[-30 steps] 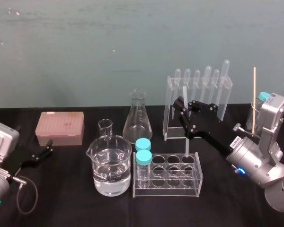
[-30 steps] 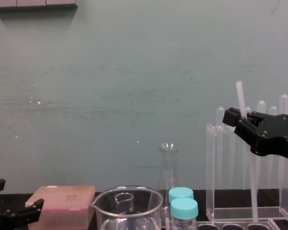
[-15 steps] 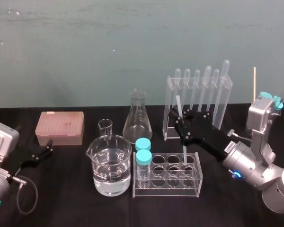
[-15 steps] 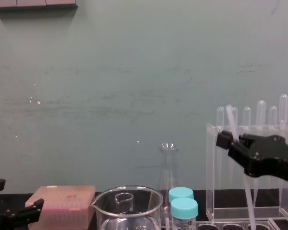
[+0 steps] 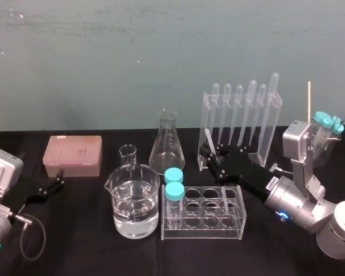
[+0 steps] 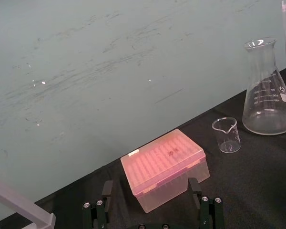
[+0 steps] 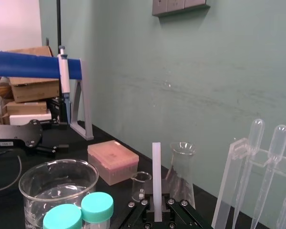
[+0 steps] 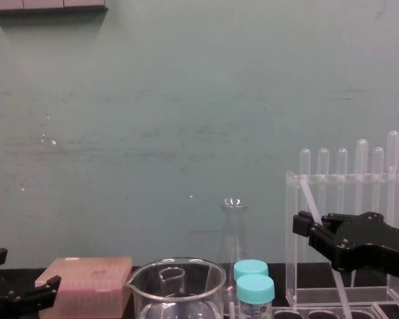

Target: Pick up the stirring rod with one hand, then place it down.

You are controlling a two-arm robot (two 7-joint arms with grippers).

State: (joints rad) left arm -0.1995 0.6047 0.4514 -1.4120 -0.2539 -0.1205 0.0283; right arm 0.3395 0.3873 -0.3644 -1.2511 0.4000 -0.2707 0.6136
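The stirring rod (image 5: 225,194) is a thin whitish stick, tilted, with its lower end down in a back hole of the clear tube rack (image 5: 204,221). My right gripper (image 5: 214,158) is shut on the rod's upper part, just in front of the pipette rack (image 5: 241,123). In the chest view the rod (image 8: 307,198) slants up out of the right gripper (image 8: 309,229). The right wrist view has the rod (image 7: 156,176) standing between the fingers of the right gripper (image 7: 157,209). My left gripper (image 5: 49,188) is parked at the table's left, open (image 6: 150,186) and holding nothing.
A water-filled beaker (image 5: 135,204), a small beaker (image 5: 128,154) and a conical flask (image 5: 167,144) stand left of the tube rack, which holds two blue-capped vials (image 5: 173,190). A pink tip box (image 5: 73,155) sits far left. A wooden stick (image 5: 309,112) rises at far right.
My right gripper has come down and toward the left with the rod. The rod has tilted and its lower end has sunk into the tube rack. The left arm has stayed still.
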